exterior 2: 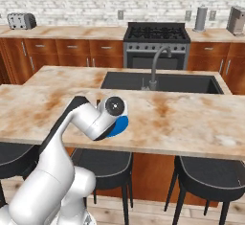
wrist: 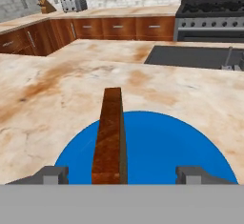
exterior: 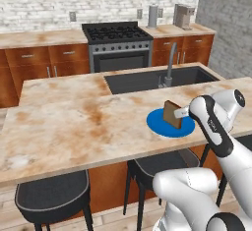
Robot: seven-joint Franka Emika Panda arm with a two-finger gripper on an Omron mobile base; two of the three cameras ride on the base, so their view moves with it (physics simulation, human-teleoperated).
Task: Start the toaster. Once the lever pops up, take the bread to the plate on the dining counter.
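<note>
Bread (wrist: 109, 137), a thin square slice with mottled brown faces and a darker crust edge, stood upright on edge on the plate (wrist: 162, 147), a flat, plain bright-blue disc. The plate lay on the dining desk (exterior: 74, 127), a long beige marble-look slab streaked rust-brown, above round dark stools (exterior: 51, 193). Tool (wrist: 125, 174) spread wide; its two small grey fingertips (wrist: 52, 174) flanked the slice, each clear of it with gaps on both sides. Toaster (exterior 2: 21, 21), boxy grey metal, sat far off on the back desk against the white brick wall.
</note>
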